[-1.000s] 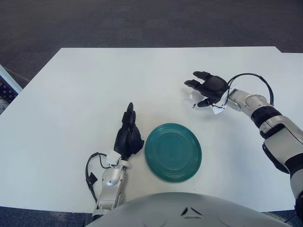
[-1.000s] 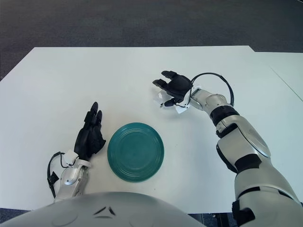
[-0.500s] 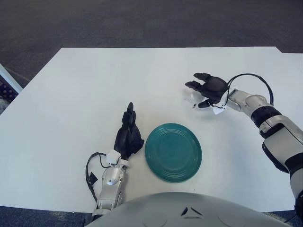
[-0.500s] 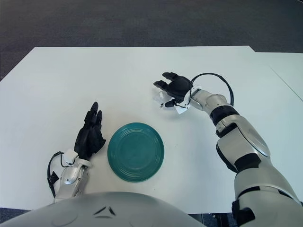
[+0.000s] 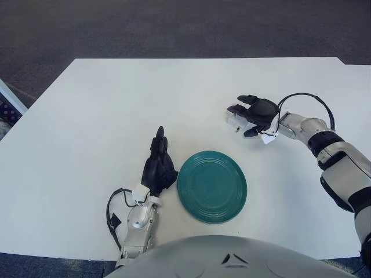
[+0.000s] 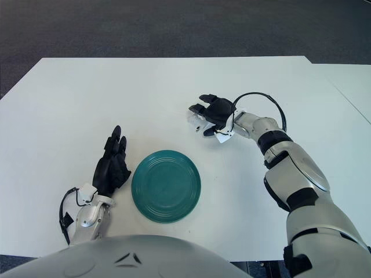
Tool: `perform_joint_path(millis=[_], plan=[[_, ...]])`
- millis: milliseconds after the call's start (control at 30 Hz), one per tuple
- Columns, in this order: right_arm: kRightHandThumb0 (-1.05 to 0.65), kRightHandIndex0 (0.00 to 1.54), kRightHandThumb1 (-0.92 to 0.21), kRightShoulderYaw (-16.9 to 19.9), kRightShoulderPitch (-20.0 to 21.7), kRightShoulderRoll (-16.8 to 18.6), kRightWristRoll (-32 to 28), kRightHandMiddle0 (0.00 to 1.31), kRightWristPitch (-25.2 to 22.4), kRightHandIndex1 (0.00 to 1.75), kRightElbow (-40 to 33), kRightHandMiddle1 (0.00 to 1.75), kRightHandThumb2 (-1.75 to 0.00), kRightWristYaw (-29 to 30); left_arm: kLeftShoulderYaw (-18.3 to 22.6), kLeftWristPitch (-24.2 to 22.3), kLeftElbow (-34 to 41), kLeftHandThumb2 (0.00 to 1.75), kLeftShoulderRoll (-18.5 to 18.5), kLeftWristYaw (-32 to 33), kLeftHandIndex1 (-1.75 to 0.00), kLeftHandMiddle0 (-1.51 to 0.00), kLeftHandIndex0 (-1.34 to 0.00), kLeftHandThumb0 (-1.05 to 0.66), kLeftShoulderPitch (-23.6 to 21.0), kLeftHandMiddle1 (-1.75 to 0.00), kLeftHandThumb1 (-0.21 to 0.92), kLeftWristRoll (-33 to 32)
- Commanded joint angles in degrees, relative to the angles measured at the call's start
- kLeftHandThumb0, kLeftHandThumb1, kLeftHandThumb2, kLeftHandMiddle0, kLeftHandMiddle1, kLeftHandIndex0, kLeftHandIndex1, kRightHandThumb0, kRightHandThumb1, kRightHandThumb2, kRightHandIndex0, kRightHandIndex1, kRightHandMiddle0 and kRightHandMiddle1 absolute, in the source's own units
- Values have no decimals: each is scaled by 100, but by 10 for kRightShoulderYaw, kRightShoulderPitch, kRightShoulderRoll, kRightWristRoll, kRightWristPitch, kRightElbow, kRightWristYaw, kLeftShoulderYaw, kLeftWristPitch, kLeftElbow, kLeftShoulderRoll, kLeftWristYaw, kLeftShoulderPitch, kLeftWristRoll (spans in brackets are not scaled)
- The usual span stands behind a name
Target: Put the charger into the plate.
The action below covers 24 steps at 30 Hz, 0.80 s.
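A small white charger [image 5: 235,121] lies on the white table at centre right, partly hidden under black fingers. My right hand [image 5: 248,116] is lowered over it, fingers still open and not gripping it. The green plate [image 5: 212,186] sits near the table's front edge, well below and left of the charger, with nothing in it. My left hand [image 5: 157,164] shows just left of the plate, fingers straight and holding nothing.
The white table [image 5: 116,104] reaches to the far edge and both sides. A black cable [image 5: 310,99] loops above my right wrist. A second white surface [image 6: 353,87] shows at the far right.
My right hand has come down and its fingers have stayed open over the charger. The left hand and the plate have stayed put.
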<state>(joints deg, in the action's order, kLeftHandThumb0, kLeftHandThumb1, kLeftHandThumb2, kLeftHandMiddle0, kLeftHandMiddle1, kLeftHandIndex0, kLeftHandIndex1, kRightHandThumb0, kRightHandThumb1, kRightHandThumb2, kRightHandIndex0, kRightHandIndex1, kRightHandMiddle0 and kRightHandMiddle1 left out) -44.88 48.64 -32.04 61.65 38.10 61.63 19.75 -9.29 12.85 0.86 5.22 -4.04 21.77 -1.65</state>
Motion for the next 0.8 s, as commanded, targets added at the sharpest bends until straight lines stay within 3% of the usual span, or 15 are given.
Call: perform_joint_path(millis=[0,500,767], plan=[[-102,11,-92,-10,11,2,6,0,11,0,6,32,-84,4,-6,-24,-1,92,5,7,0,0,0,-102,14,0,92,1],[-99,14,-92,-63,14,-8,42,0,29,1,30,33,-81,43,-27,-50,37,89,25,26,0,0,0,-103,25,0,92,-4],[-96,17,-92,-88,40,-7,54,0,40,1,47,42,-76,44,-47,-75,62,87,29,40,0,0,0,-101,34,0,92,-5]])
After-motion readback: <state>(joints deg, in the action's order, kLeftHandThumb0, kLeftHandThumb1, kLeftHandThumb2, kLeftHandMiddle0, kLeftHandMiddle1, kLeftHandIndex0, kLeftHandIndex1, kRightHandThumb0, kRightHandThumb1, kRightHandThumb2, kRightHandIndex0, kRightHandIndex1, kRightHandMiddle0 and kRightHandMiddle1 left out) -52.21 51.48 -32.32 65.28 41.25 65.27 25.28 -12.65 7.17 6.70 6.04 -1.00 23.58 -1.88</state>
